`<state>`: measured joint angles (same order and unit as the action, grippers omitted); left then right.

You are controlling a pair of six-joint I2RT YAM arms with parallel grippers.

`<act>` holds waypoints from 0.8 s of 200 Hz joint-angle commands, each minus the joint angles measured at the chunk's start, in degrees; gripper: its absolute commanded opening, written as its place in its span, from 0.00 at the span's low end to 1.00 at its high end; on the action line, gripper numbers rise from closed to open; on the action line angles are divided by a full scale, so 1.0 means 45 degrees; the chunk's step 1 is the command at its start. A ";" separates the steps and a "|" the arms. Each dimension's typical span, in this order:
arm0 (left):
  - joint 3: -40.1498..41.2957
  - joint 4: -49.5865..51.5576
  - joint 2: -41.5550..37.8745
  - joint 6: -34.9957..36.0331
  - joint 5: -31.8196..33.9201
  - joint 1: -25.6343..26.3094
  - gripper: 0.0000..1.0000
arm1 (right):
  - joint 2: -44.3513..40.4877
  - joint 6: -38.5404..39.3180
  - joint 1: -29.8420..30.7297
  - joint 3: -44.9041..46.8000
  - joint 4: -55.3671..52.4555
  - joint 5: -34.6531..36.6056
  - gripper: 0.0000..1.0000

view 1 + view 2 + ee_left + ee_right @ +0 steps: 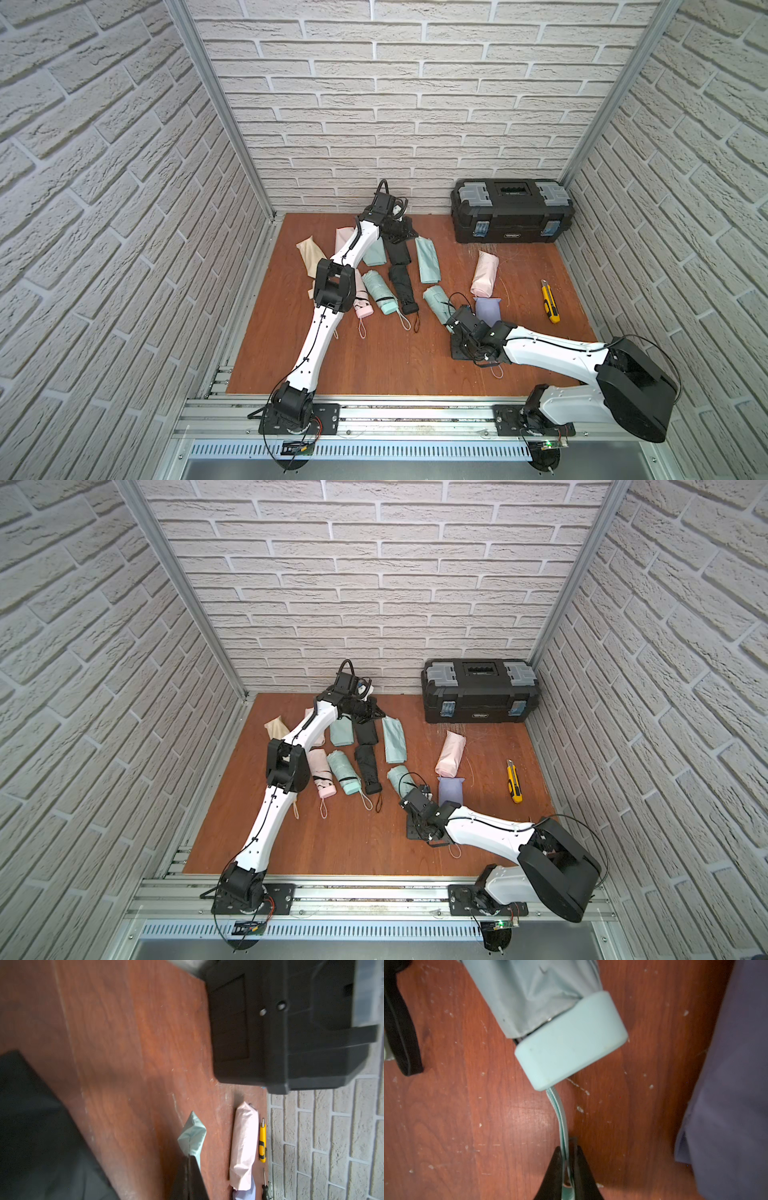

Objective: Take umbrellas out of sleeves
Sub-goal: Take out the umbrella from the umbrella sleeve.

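In both top views we see the left arm (316,336) rising from its base at the lower left of the frame, bending at the elbow and reaching up and right to the back wall; there its wrist turns rightward above a flat black sleeve (397,254). In the left wrist view the left tool (190,1160) has its jaws together; we cannot tell whether any fabric sits between them.

The right arm (552,353) runs leftward from the lower right of the frame, forearm stretched low over the bench (374,365), wrist bent down near the centre. In the right wrist view the right tool (569,1148) is clamped on the wrist loop (560,1118) of a mint umbrella (566,1047); that umbrella lies bare on the bench, handle toward the tool; a lilac sleeve (726,1084) lies near it at the right edge of that frame.

Left of centre in a top view, a pink umbrella (360,309), a second mint umbrella (379,291) and a black umbrella (404,286) lie side by side, unsleeved. Above them lie a beige sleeve (311,254) and a mint sleeve (428,259), both flat. A plump pink sleeve (485,274) lies right of centre, near the utility knife (550,301); the toolbox (513,212) stands at the bench's upper right.
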<state>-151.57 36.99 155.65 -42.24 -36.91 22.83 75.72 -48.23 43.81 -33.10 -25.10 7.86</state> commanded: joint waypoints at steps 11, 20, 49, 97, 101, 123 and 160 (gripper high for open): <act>-0.1062 -0.0836 0.0588 0.0015 0.0217 -0.0229 0.00 | -0.0267 -0.0012 0.0118 -0.0207 -0.0329 0.0233 0.23; -0.1016 -0.1050 0.0561 0.0151 0.0396 -0.0264 0.00 | -0.0299 0.0004 0.0127 -0.0217 -0.0322 0.0269 0.28; -0.1025 -0.1899 0.0650 0.0404 0.0716 -0.0269 0.00 | -0.0367 0.0193 0.0116 -0.0369 -0.0242 0.0460 0.41; -0.1158 -0.2361 0.0844 0.0407 0.1188 -0.0521 0.00 | -0.0333 0.0783 0.0123 -0.1300 -0.0898 0.0791 0.42; -0.1179 -0.2380 0.0871 0.0385 0.1205 -0.0554 0.00 | -0.0339 0.0827 0.0120 -0.1348 -0.0951 0.0843 0.42; -0.1254 -0.2449 0.0928 0.0402 0.1189 -0.0710 0.00 | -0.0288 0.1041 0.0115 -0.1704 -0.1244 0.1094 0.42; -0.1439 -0.2751 0.0978 0.0366 0.1052 -0.0813 0.32 | 0.0116 0.1628 0.0124 -0.2505 -0.1739 0.1708 0.47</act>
<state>-155.54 28.40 159.04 -40.91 -32.14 19.75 75.33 -43.62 44.01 -41.56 -30.44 12.10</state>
